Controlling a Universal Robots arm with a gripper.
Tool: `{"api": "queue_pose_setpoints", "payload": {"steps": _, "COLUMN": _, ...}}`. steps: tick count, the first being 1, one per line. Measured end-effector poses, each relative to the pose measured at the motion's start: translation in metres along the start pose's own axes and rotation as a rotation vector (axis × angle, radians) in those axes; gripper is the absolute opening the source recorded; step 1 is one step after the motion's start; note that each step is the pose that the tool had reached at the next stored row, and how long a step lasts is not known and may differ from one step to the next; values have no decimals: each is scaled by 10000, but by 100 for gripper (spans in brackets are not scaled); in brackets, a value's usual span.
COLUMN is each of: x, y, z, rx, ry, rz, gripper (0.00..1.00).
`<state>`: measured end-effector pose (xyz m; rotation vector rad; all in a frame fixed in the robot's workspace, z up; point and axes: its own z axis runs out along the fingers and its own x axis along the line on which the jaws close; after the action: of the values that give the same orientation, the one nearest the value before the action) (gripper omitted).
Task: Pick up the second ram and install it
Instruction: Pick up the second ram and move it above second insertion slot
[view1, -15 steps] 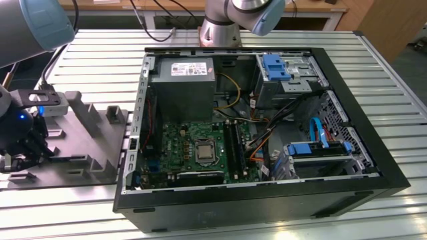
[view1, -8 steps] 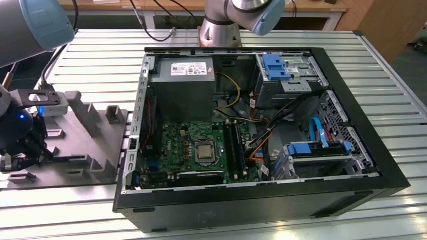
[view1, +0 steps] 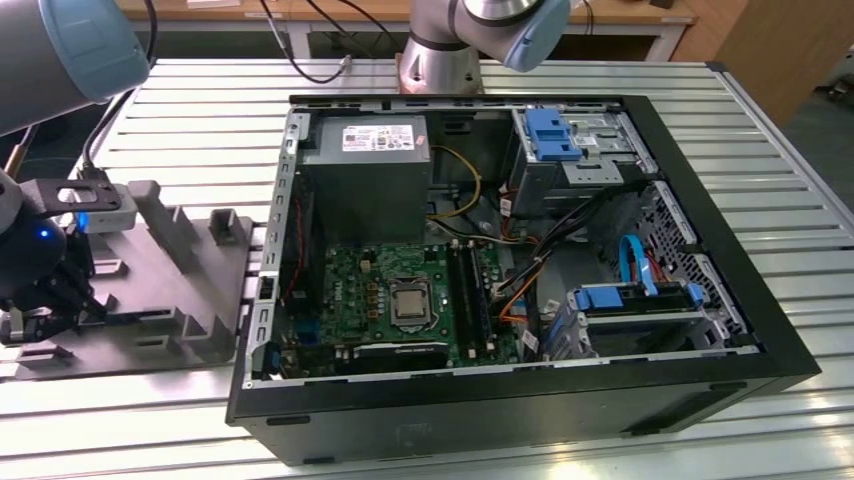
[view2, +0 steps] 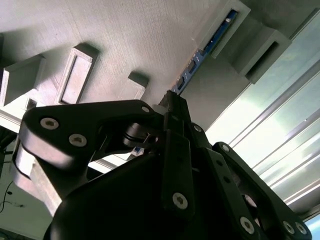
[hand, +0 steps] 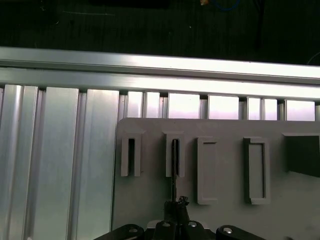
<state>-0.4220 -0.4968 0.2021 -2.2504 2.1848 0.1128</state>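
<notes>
Black linkage of the gripper (view2: 172, 102) sits closest to the lens in both wrist views, and its fingers are pressed together on one end of the second ram (view2: 207, 47), pinching the thin board edge-on. That stick stands on its long edge on the grey holder (view2: 100, 35). Its far end sits in a narrow raised slot, and a blue strip shows along its side in the second wrist view.

In the first wrist view the second ram (hand: 174, 175) runs as a dark line from the gripper (hand: 175, 207) into the second slot from the corner of the grey holder (hand: 225, 215). That row of slots lies along the holder's edge.

The holder rests on the slatted aluminium table (hand: 60, 150), close to its railed edge.

In the exterior view the gripper (view1: 47, 300) hangs over the grey holder (view1: 174, 300) at the exterior view's left. Just beside the holder lies the open computer case (view1: 534, 400), with the green motherboard (view1: 360, 290) and the grey power-supply box (view1: 363, 180) inside.
</notes>
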Motion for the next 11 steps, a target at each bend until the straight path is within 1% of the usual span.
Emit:
{"api": "queue_pose_setpoints", "payload": {"steps": 9, "x": 0, "y": 1, "z": 0, "rx": 0, "ry": 0, "rz": 3, "gripper": 11}}
{"api": "queue_pose_setpoints", "payload": {"steps": 11, "x": 0, "y": 1, "z": 1, "rx": 10, "ry": -9, "rz": 201, "gripper": 11}}
